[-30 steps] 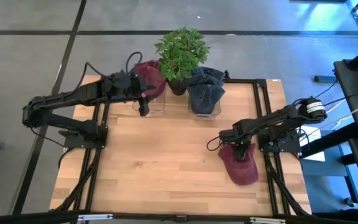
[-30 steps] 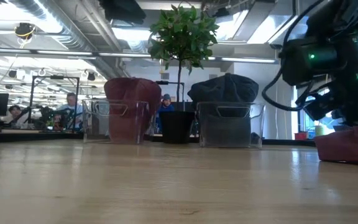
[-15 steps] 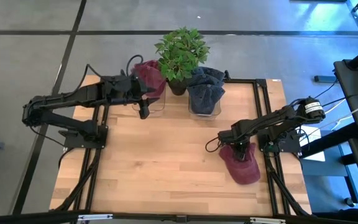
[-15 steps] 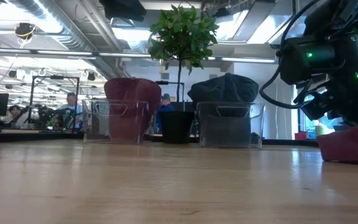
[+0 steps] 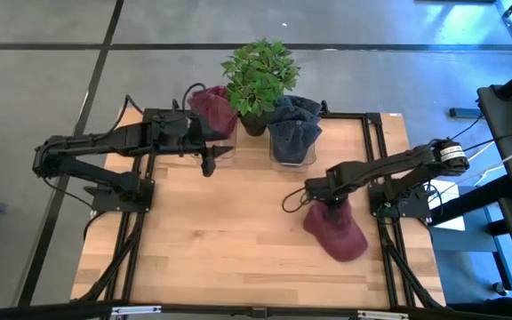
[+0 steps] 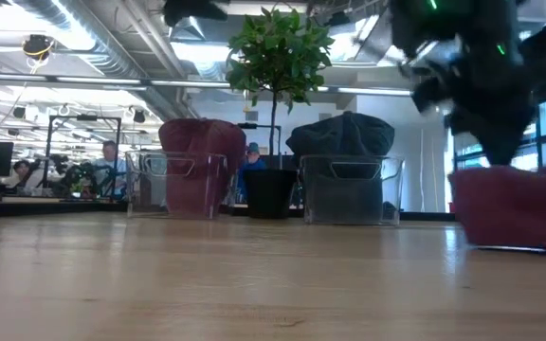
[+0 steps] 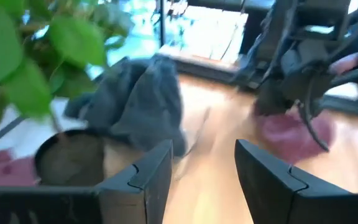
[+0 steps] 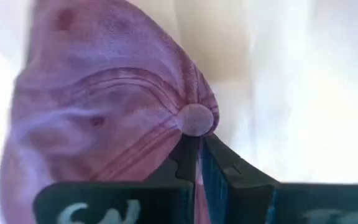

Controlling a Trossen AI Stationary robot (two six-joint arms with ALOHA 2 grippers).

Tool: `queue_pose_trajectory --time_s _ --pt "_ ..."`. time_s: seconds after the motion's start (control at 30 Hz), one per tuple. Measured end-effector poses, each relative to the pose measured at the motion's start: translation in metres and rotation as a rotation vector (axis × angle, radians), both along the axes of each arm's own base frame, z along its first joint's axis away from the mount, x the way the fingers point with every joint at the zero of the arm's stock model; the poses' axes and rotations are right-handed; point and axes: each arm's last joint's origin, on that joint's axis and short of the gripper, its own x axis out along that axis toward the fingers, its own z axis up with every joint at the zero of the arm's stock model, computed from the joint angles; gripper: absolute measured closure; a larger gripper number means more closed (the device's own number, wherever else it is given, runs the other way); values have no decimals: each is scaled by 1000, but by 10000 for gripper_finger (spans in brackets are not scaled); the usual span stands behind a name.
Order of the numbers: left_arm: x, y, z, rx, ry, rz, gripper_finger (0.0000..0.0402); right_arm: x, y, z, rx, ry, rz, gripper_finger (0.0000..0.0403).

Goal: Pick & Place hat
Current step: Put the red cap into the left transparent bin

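A maroon hat (image 5: pixel 340 238) lies on the table's right half, its crown and top button (image 8: pixel 194 118) facing up; my right gripper (image 5: pixel 334 210) is shut on it from above. My left gripper (image 5: pixel 209 165) hangs open at the far left, in front of a clear bin (image 5: pixel 223 153) that holds another maroon hat (image 5: pixel 213 108). In the left wrist view its fingers (image 7: pixel 143 177) stand apart with nothing between them. A second clear bin (image 5: pixel 293 153) holds dark grey hats (image 5: pixel 293 123). My right gripper pinches a small ridge of the hat's crown (image 8: pixel 180 129), right beside the top button, between its two shut fingers (image 8: pixel 185 163). The fingers point down from above. The hat (image 6: pixel 515 210) sits below the gripper with its lower edge on the table.
A potted plant (image 5: pixel 258 73) stands at the back between the two bins. Black frame rails (image 5: pixel 382 169) run along the table's left and right sides. Bare wood (image 5: pixel 229 231) spreads across the middle and near part. People sit far behind the table (image 6: pixel 110 163).
My right gripper has shut on the hat's crown and gone toward the table's left edge, taking the hat a short way along with it. My left gripper has drawn back a little from the bin toward the near edge, staying open.
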Motion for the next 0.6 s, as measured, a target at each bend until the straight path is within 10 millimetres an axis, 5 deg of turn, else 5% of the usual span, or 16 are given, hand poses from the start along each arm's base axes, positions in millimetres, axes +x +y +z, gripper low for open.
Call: queue_pose_trajectory --time_s 0.33,0.6 --pt "11 -7 6 -159 -145 1 214 39 -2 102 -213 -335 147 393" --pt "39 -18 -7 -164 -134 -54 150 57 -14 165 -334 -631 159 393"
